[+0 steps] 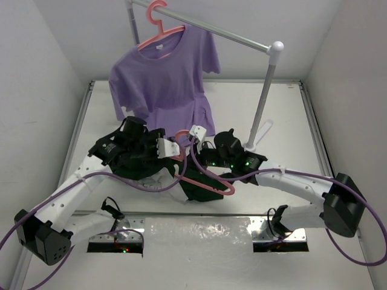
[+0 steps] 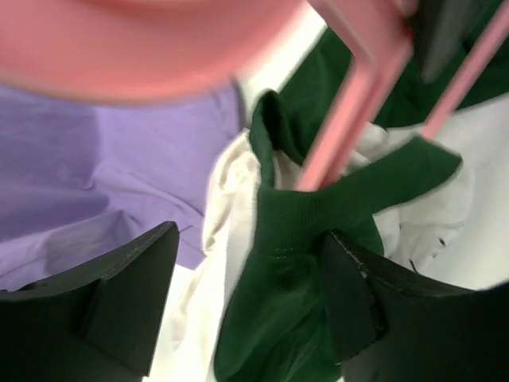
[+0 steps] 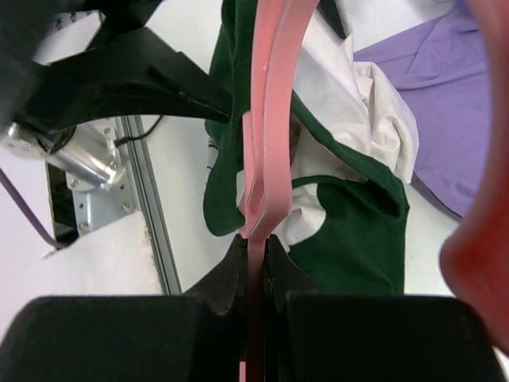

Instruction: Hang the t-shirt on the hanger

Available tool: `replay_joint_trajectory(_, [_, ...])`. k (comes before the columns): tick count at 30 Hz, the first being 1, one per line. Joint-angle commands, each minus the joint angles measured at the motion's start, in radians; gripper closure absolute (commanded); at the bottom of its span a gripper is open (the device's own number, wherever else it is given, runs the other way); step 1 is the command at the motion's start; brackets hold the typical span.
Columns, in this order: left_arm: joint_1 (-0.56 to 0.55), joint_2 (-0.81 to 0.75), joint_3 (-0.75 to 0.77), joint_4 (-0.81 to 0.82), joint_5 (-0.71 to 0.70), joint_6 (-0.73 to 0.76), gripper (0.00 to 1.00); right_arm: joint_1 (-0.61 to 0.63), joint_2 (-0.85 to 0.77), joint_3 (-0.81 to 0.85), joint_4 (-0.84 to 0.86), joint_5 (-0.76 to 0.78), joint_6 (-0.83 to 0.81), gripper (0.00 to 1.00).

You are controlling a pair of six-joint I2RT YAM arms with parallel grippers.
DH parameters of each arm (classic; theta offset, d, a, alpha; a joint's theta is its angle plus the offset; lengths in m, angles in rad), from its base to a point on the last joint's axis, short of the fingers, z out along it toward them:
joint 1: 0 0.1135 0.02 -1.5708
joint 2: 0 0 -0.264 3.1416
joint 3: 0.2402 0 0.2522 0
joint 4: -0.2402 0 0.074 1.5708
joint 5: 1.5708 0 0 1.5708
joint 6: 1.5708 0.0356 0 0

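Right gripper (image 3: 254, 248) pinched the hanger (image 3: 266, 135) with the t-shirt (image 3: 358, 239) hanging partly on it while left gripper (image 2: 250, 239) gaped around its green cloth, so closing off-centre could have missed it and snagged the hanger.

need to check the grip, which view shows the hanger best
Right wrist: the hanger runs straight out of the shut right gripper, pinched between its fingers. Top external shows more of the hanger's shape over the t-shirt, but the grip is too small to judge. Left wrist shows only blurred pink bars.
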Motion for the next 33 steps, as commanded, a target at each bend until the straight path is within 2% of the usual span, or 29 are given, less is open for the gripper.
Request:
replay_joint_trajectory(1, [0.009,-0.013,-0.024,-0.011,0.056,0.079,0.39,0.005,-0.045,0.035,-0.002,-0.054,-0.065,1.00])
replay_joint_trajectory(2, [0.009,-0.009,-0.024,-0.029,0.078,0.093,0.42,0.005,-0.050,0.035,-0.002,-0.057,-0.071,1.00])
replay_joint_trajectory(3, [0.009,-0.005,-0.024,-0.073,0.090,0.119,0.52,0.005,-0.052,0.037,0.001,-0.063,-0.079,1.00])
replay_joint_trajectory(5, [0.009,0.002,-0.016,-0.119,0.140,0.139,0.62,0.005,-0.055,0.043,0.007,-0.083,-0.086,1.00])
replay_joint_trajectory(6, [0.009,0.002,-0.018,-0.150,0.157,0.141,0.73,0.005,-0.053,0.046,0.009,-0.090,-0.094,1.00])
replay_joint_trajectory(8, [0.009,-0.004,-0.029,-0.161,0.200,0.127,0.82,0.005,-0.039,0.049,0.013,-0.106,-0.100,1.00])
replay_joint_trajectory(9, [0.009,-0.007,-0.035,-0.161,0.210,0.112,0.94,0.005,-0.032,0.048,0.023,-0.116,-0.102,1.00])
replay_joint_trajectory(10, [0.009,-0.013,-0.041,-0.155,0.222,0.098,0.99,0.005,-0.024,0.046,0.027,-0.123,-0.100,1.00])
replay_joint_trajectory(14, [0.009,-0.067,-0.081,-0.135,0.201,0.057,1.00,0.005,0.002,0.029,0.044,-0.136,-0.079,0.99])
replay_joint_trajectory(15, [0.009,-0.080,-0.094,-0.112,0.181,0.044,1.00,0.005,-0.004,0.023,0.038,-0.127,-0.068,0.91])
replay_joint_trajectory(16, [0.009,-0.117,-0.128,-0.103,0.123,0.047,1.00,0.005,-0.012,0.012,0.026,-0.123,-0.066,0.66])
replay_joint_trajectory(18, [0.009,-0.165,-0.173,-0.068,0.019,0.085,1.00,0.005,-0.053,0.003,-0.044,-0.110,-0.088,0.43])
replay_joint_trajectory(20, [0.009,-0.240,-0.243,-0.049,-0.031,0.122,1.00,0.005,-0.094,-0.015,-0.100,-0.098,-0.111,0.28])
replay_joint_trajectory(21, [0.009,-0.264,-0.263,-0.052,-0.042,0.170,1.00,0.005,-0.145,-0.021,-0.147,-0.090,-0.117,0.25])
replay_joint_trajectory(22, [0.009,-0.315,-0.298,-0.057,-0.049,0.196,1.00,0.003,-0.174,-0.035,-0.166,-0.069,-0.122,0.16])
replay_joint_trajectory(25, [0.009,-0.392,-0.338,-0.061,-0.014,0.241,1.00,0.000,-0.291,-0.073,-0.197,-0.040,-0.126,0.04])
replay_joint_trajectory(26, [0.009,-0.403,-0.340,-0.077,-0.001,0.260,1.00,-0.001,-0.314,-0.084,-0.200,-0.023,-0.116,0.03])
replay_joint_trajectory(27, [0.009,-0.409,-0.340,-0.086,0.019,0.268,1.00,-0.006,-0.326,-0.092,-0.194,0.021,-0.093,0.04])
replay_joint_trajectory(28, [0.009,-0.416,-0.342,-0.098,0.024,0.276,1.00,-0.010,-0.316,-0.098,-0.192,0.132,-0.039,0.22])
replay_joint_trajectory(30, [0.009,-0.424,-0.342,-0.104,0.032,0.287,1.00,-0.012,-0.242,-0.072,-0.200,0.211,0.008,0.59])
replay_joint_trajectory(31, [0.009,-0.433,-0.343,-0.109,0.033,0.293,1.00,-0.012,-0.125,-0.016,-0.209,0.259,0.060,0.80])
replay_joint_trajectory(32, [0.009,-0.436,-0.343,-0.114,0.036,0.314,1.00,-0.010,-0.058,0.023,-0.221,0.259,0.088,0.92])
replay_joint_trajectory(33, [0.009,-0.443,-0.345,-0.120,0.039,0.325,1.00,-0.010,0.008,0.096,-0.229,0.232,0.108,0.88])
